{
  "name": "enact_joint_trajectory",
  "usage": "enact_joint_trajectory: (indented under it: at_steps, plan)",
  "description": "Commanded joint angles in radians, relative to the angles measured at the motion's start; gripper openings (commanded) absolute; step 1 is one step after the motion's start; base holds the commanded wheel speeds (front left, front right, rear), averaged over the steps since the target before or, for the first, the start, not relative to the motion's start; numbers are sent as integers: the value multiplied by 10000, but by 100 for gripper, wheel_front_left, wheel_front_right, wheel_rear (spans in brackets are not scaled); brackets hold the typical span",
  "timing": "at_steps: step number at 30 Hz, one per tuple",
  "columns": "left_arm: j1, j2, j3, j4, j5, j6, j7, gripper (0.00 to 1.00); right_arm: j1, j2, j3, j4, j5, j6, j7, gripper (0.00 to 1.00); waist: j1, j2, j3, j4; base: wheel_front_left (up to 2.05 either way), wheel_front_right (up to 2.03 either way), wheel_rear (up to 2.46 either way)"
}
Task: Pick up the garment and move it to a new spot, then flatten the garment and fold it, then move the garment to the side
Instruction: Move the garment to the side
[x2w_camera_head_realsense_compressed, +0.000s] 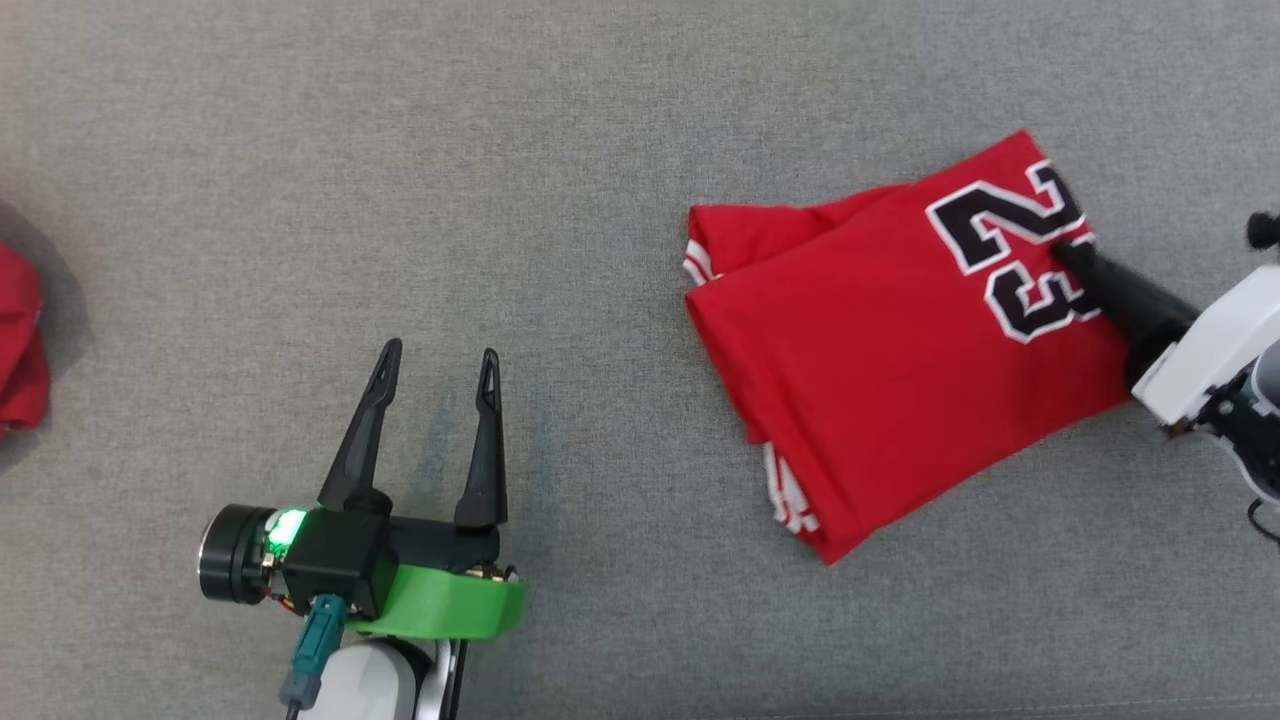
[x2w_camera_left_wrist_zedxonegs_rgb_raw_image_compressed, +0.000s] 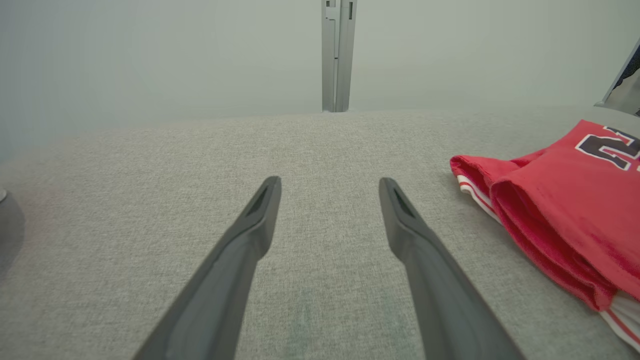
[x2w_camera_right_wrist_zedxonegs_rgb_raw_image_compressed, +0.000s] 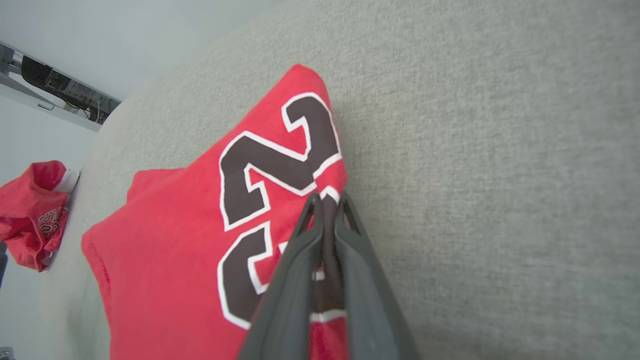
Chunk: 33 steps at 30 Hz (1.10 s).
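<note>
Grey fabric surface; folded red garment lay at right.
Right gripper pinched the garment's numbered edge, cloth between its fingers; left gripper stood spread wide, empty, well apart from it.

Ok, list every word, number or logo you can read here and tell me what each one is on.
"23": large dark digits with a white outline, on the folded red jersey; the right gripper covers part of the 3.
Unreadable: a small dark print on the crumpled red garment off to the side, too small to make out.
No other text can be read.
</note>
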Motion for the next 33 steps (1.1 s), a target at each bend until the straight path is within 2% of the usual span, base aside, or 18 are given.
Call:
enact_joint_trajectory:
  at_steps: [1, 7, 15, 22, 27, 30, 31, 32, 33]
  plan:
    - [-284, 20, 4, -112, 155, -49, -1, 100, -360, -173, -112, 44, -190, -15, -242, 0, -1, 0, 466, -199, 0, 0, 0]
    - [-819, 20, -59, -626, 512, -240, -1, 100, -1516, -905, -352, 505, -620, -15, -782, 0, -1, 0, 1525, -517, 0, 0, 0]
    - [-1516, 28, -82, -1819, 764, -410, -1, 100, -2339, -2565, -1120, 1200, -705, -15, -1318, 0, -1, 0, 2833, -964, 0, 0, 0]
    - [-1762, 197, -301, -2670, 1159, -445, 1, 100, -2560, -3741, -1806, 1673, -585, -15, -1755, 0, -1, 0, 3607, -1203, 0, 0, 0]
    - [-1872, 317, -421, -2964, 1282, -393, 1, 100, -2641, -4324, -2114, 2027, -396, -15, -1978, 0, -1, 0, 3902, -1203, 0, 0, 0]
    - [-1888, 388, -440, -3004, 1264, -341, -1, 100, -2647, -4460, -2200, 2289, -300, -15, -2099, 0, -1, 0, 3952, -1193, 0, 0, 0]
    - [-1893, 397, -453, -2984, 1243, -336, 1, 100, -2692, -4452, -2232, 2409, -305, -17, -2132, 25, -1, 0, 3956, -1178, 0, 0, 0]
    - [-1915, 399, -487, -2936, 1217, -325, 1, 100, -2729, -4457, -2214, 2506, -383, -15, -2162, 84, -1, 0, 3941, -1140, 0, 0, 0]
    - [-1922, 398, -519, -2892, 1198, -320, 2, 100, -2755, -4465, -2186, 2626, -498, -15, -2223, 100, -1, 0, 3909, -1104, 0, 0, 0]
